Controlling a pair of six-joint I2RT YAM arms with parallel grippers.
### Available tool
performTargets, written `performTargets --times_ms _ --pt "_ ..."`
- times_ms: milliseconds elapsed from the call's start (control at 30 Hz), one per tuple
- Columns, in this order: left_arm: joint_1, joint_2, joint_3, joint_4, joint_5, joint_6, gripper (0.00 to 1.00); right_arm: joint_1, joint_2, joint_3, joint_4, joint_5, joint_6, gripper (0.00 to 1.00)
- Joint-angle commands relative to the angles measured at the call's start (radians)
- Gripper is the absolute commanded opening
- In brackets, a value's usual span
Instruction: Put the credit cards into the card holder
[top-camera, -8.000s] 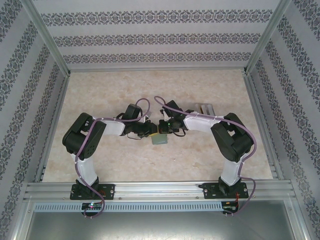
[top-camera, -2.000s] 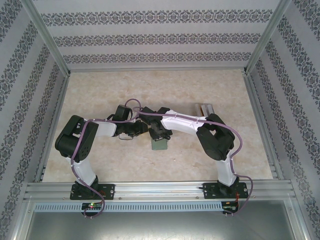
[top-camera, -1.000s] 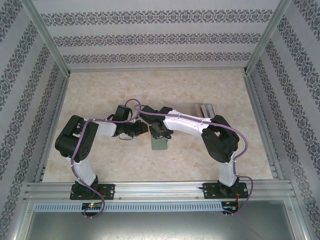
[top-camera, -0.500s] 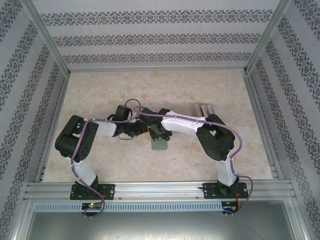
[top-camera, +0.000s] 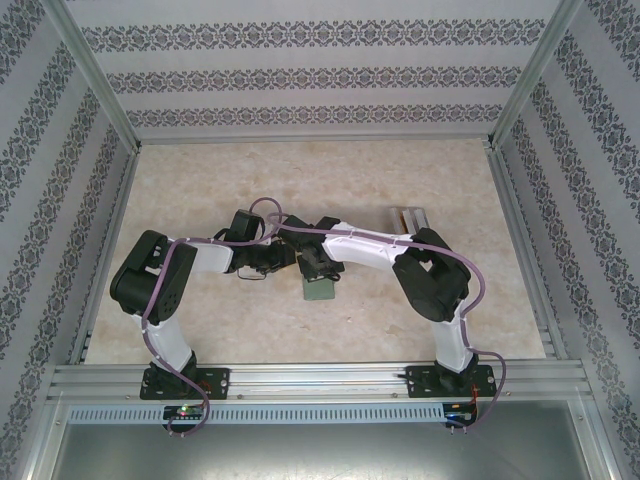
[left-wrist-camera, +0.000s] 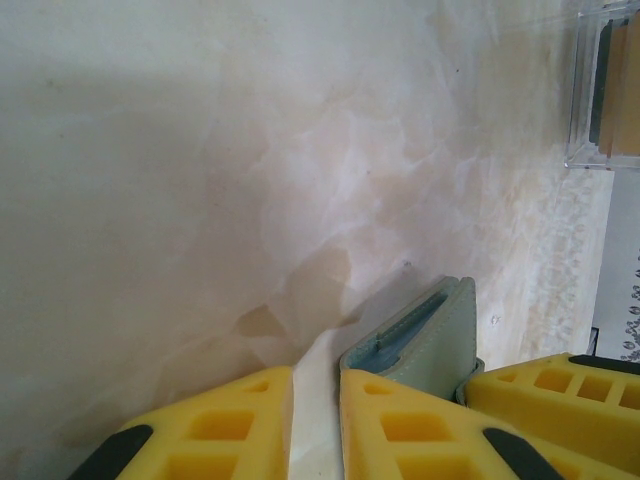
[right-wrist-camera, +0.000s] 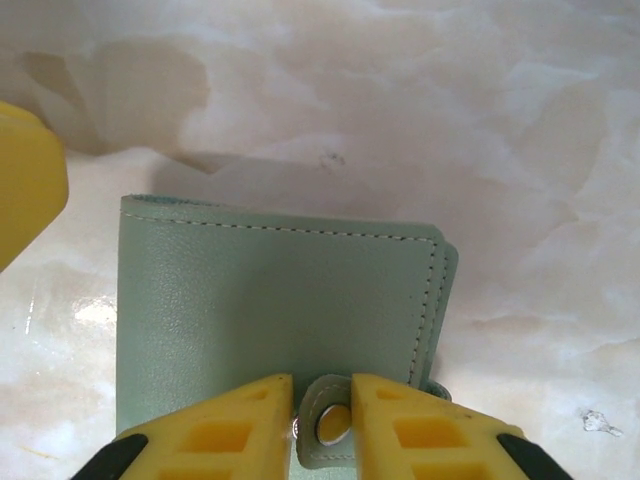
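From above, the two wrists meet over the middle of the worktop (top-camera: 250, 180) and cover most of the card holder (top-camera: 320, 289), so that a small green corner shows on the side toward the near edge. The bottom edges of both wrist views cut off the fingers.

The left gripper (left-wrist-camera: 316, 425) has its jaws almost together, with a thin pale strip between them. I cannot tell whether that strip is bare worktop or something thin held there. A clear plastic rack (left-wrist-camera: 600, 100) is cut off at the top right corner of that view. It holds tan slabs, too cropped to name. From above the rack (top-camera: 408, 217) stands right of the middle, toward the far edge.

The card holder (right-wrist-camera: 270, 300) is a sage-green wallet, folded shut and lying flat, with pale stitching along its edges and a small tab bearing a metal snap. Seen on edge from the left wrist, the card holder (left-wrist-camera: 435, 325) shows a bluish layer between its leaves. Card or lining, I cannot say.

The right gripper (right-wrist-camera: 322, 425) is part open around the tab, one yellow finger on each side of the snap. One finger (right-wrist-camera: 25, 180) of the left gripper stands just beside the wallet's other end. In the left wrist view a finger (left-wrist-camera: 550, 395) of the right gripper is at the wallet.
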Motion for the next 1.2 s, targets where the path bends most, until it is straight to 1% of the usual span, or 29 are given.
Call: performTargets --times_ms 0,100,167,233,533,633,700,933,1067,1167 --pt "0.024 0.028 -0.010 -0.059 -0.067 0.034 0.21 0.001 -0.033 -0.010 -0.007 -0.020 0.003 0.23" --pt "0.024 0.028 -0.008 -0.058 -0.066 0.035 0.20 0.001 -0.038 -0.013 -0.004 -0.020 0.005 0.13" --pt "0.023 0.027 -0.008 -0.059 -0.066 0.036 0.19 0.001 -0.038 -0.012 -0.006 -0.023 0.004 0.10" --pt "0.024 0.027 -0.010 -0.058 -0.064 0.036 0.18 0.001 -0.040 -0.012 -0.008 -0.023 0.002 0.10" --pt "0.024 0.028 -0.008 -0.060 -0.064 0.037 0.17 0.001 -0.063 -0.019 -0.003 -0.037 -0.016 0.09" --pt "0.024 0.031 -0.008 -0.058 -0.060 0.037 0.16 0.002 -0.060 -0.028 0.005 -0.046 -0.014 0.11" --pt "0.024 0.038 -0.007 -0.053 -0.051 0.033 0.14 0.004 -0.060 -0.037 0.013 -0.052 -0.013 0.12" --pt "0.024 0.038 -0.008 -0.051 -0.053 0.031 0.14 0.010 -0.052 -0.047 0.002 -0.022 -0.024 0.15" --pt "0.025 0.040 -0.006 -0.053 -0.054 0.033 0.14 0.012 -0.052 -0.052 0.023 -0.035 -0.025 0.17" --pt "0.024 0.040 -0.006 -0.053 -0.056 0.035 0.14 0.012 -0.052 -0.041 0.026 -0.037 -0.025 0.21"
